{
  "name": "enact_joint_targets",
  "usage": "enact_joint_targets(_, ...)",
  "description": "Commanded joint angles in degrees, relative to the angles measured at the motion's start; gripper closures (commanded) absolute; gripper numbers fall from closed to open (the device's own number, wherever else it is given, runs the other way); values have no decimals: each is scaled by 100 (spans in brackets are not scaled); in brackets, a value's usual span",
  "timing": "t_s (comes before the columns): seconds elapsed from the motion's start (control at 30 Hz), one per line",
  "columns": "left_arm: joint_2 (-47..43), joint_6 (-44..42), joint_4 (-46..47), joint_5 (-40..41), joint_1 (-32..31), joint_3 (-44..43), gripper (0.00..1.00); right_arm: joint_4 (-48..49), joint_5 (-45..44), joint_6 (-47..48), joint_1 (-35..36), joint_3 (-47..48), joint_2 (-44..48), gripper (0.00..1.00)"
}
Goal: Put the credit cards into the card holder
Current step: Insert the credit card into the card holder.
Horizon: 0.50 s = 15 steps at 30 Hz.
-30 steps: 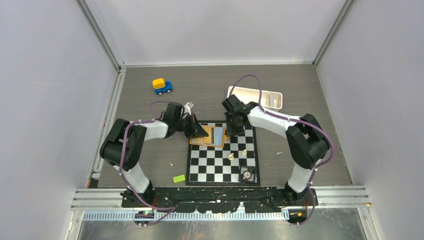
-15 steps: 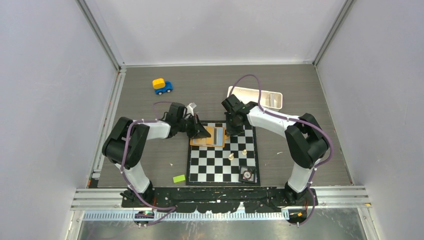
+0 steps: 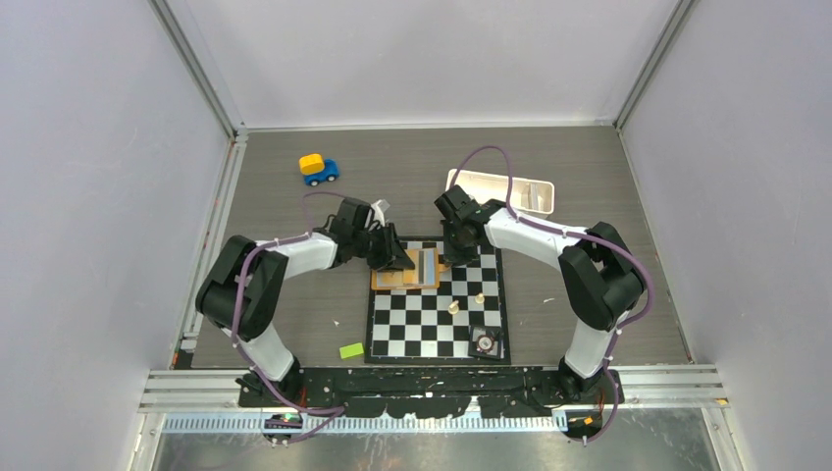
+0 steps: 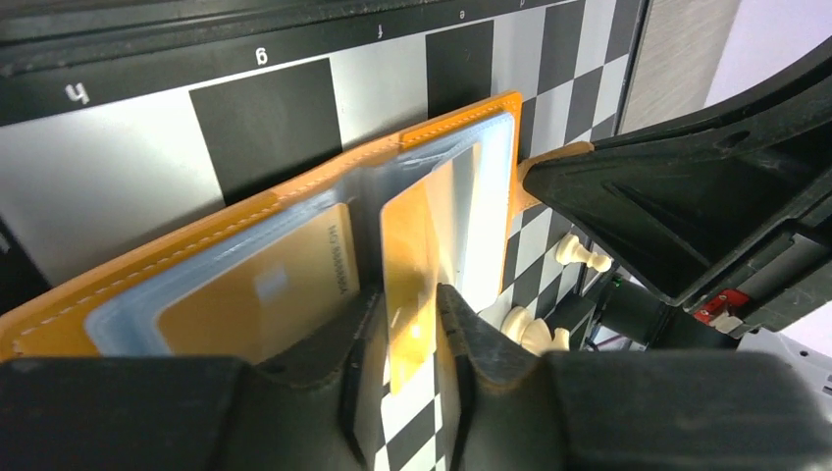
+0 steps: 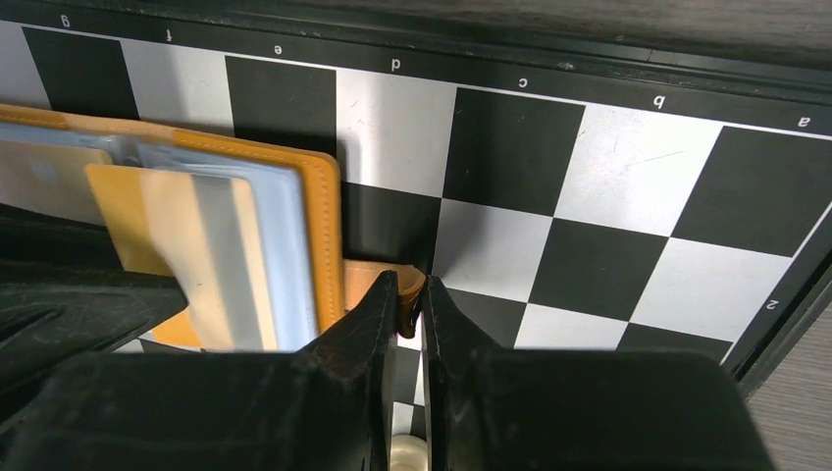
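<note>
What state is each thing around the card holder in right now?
Right hand: shut on card holder tab.
Left hand: straddling second card, grip unclear.
Card holder: open flat on chessboard.
First card: tucked in a sleeve.
Second card: seems partly inserted.

So the card holder (image 3: 407, 268) sits on the chessboard's (image 3: 432, 329) far-left corner, credit cards (image 3: 428, 265) in it, my left gripper (image 3: 396, 258) left of it, my right gripper (image 3: 449, 257) right. The tray (image 3: 500, 191) is behind the board, toy car (image 3: 318, 169) far-left on the table (image 3: 589, 196).
</note>
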State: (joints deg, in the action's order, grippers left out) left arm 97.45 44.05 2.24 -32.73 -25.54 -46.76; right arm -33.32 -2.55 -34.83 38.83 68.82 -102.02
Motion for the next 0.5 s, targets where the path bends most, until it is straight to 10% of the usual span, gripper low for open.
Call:
enact_joint_targets(0.0,-353,-654,-1134,739,5,-226,69,134,-250,-68,28,17,60,100)
enact_joint_targets(0.47,-778,-837,-1437,675,-3,-342,54,102,-217,-40,23,49,33,99)
